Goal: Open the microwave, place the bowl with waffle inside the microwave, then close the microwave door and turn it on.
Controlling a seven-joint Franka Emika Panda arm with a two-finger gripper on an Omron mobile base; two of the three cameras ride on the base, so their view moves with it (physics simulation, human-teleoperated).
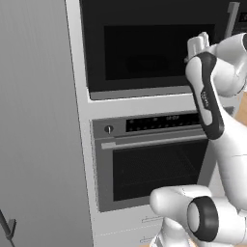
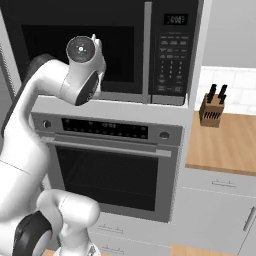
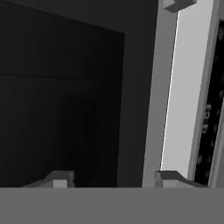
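My tool [image 3: 114, 177] jaws apart, empty, facing microwave door [image 2: 80, 45] to reach handle [image 2: 147, 50]; door shut.

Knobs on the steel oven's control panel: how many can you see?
2. One round silver knob sits at the left end of the steel wall oven's dark control strip, the other knob at its right end.
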